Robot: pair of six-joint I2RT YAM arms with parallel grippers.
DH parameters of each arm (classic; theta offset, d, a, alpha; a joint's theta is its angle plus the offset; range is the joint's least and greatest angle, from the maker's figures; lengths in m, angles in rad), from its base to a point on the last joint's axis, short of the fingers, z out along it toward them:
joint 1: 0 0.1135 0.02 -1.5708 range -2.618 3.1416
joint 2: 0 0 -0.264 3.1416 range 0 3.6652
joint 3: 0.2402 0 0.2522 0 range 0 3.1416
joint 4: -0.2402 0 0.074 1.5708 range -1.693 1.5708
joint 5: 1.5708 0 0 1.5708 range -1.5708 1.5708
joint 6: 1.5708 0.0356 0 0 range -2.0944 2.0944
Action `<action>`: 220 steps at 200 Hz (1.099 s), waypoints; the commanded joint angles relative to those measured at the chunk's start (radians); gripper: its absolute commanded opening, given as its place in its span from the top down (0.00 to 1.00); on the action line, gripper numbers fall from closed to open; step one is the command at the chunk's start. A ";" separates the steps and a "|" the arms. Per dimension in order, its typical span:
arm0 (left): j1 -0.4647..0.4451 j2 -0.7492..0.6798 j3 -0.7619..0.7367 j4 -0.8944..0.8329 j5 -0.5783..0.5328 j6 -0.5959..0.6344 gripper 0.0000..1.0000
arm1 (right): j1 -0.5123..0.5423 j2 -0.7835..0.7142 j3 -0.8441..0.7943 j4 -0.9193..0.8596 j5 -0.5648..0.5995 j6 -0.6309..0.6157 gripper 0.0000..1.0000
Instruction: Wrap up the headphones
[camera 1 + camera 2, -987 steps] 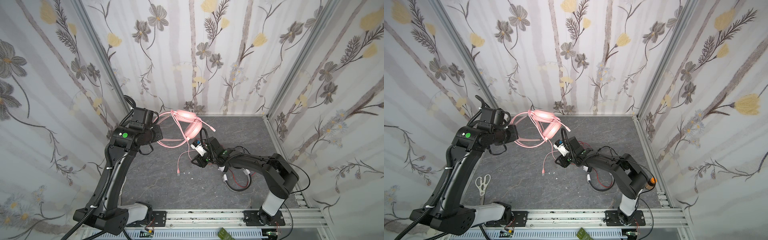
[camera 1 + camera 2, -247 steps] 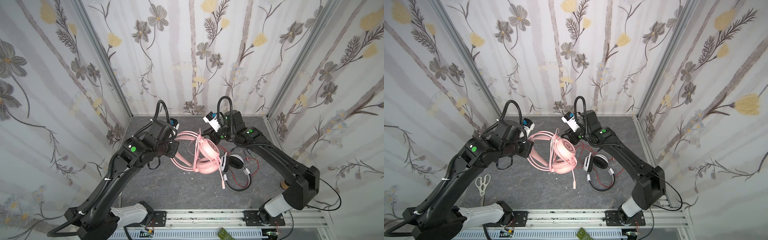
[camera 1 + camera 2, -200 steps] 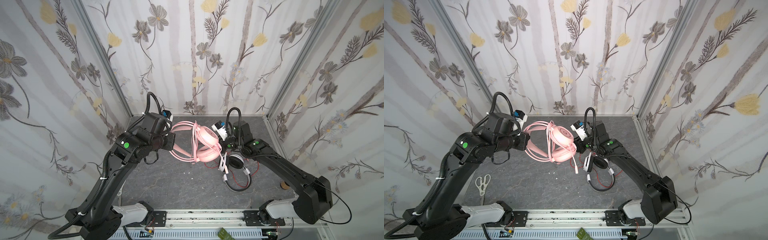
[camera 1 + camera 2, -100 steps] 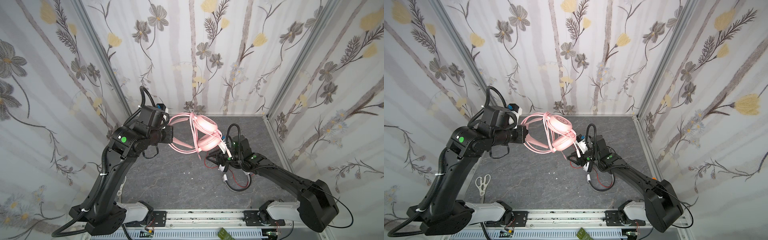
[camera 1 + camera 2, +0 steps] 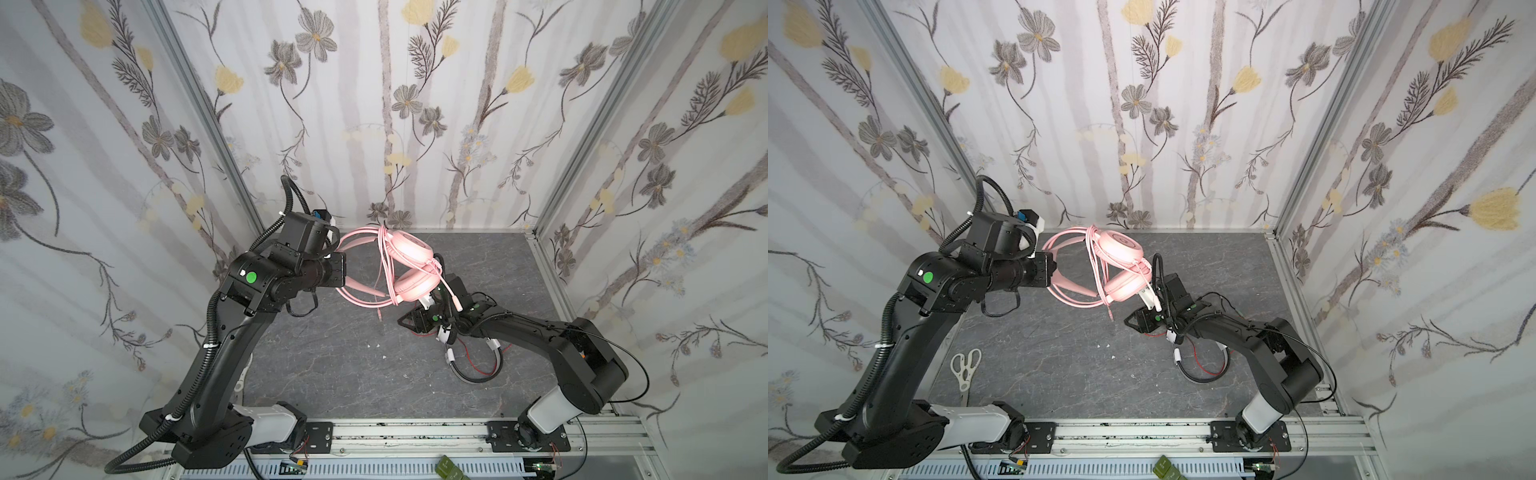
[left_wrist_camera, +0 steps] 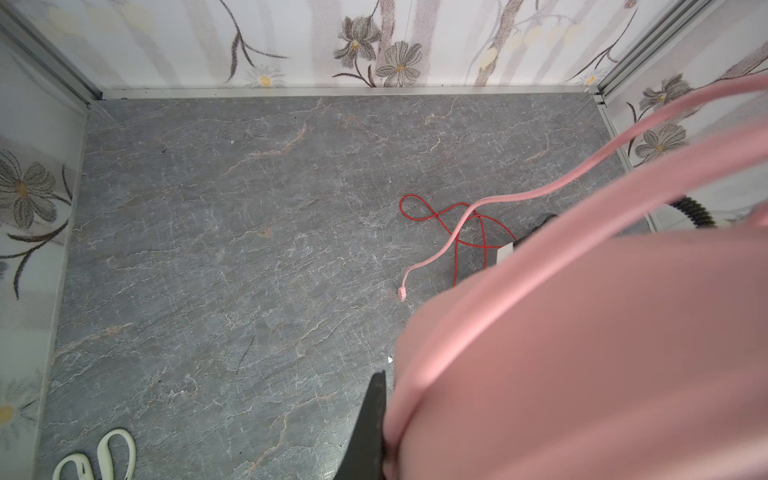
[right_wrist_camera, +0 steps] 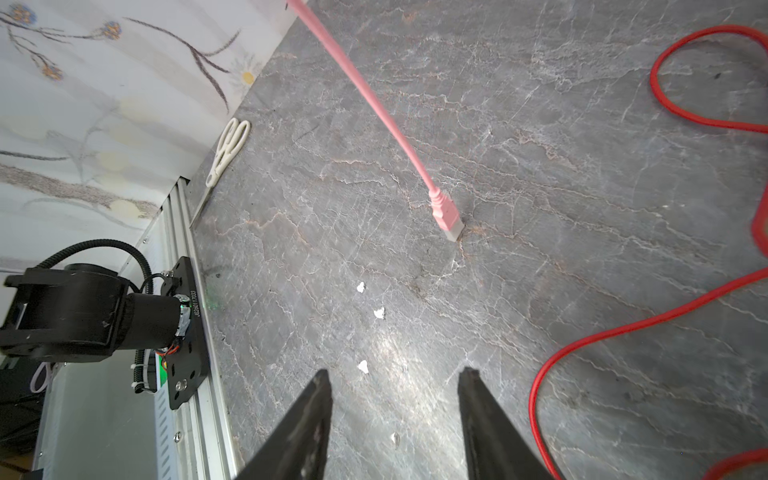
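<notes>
The pink headphones [image 5: 411,266] [image 5: 1121,266] hang in the air over the back of the table, their pink cable looped round the headband. My left gripper [image 5: 338,270] [image 5: 1051,270] is shut on that headband; the left wrist view shows one dark finger [image 6: 370,419] against the pink band [image 6: 582,353]. The cable's plug [image 7: 446,220] [image 5: 380,316] dangles just above the table. My right gripper [image 7: 395,374] [image 5: 405,322] [image 5: 1130,325] is open and empty, low over the table below the earcups. The white-and-black headphones [image 5: 473,365] [image 5: 1204,368] lie under the right arm with their red cable [image 7: 623,328] [image 6: 457,232].
White scissors [image 5: 966,368] [image 7: 228,145] [image 6: 104,453] lie by the left wall near the front rail. Small white scraps [image 7: 378,312] dot the grey table. Patterned walls close in the back and both sides.
The left arm lifted the pink headphones up a little. The right gripper opened wider.
</notes>
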 commanded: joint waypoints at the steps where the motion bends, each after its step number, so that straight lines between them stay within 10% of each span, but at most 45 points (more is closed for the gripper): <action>1: 0.008 -0.008 -0.005 0.051 0.015 -0.015 1.00 | 0.020 0.050 0.043 0.039 0.044 0.002 0.50; 220: 0.040 -0.026 -0.026 0.055 0.049 -0.018 1.00 | 0.102 0.422 0.351 0.048 0.246 0.125 0.46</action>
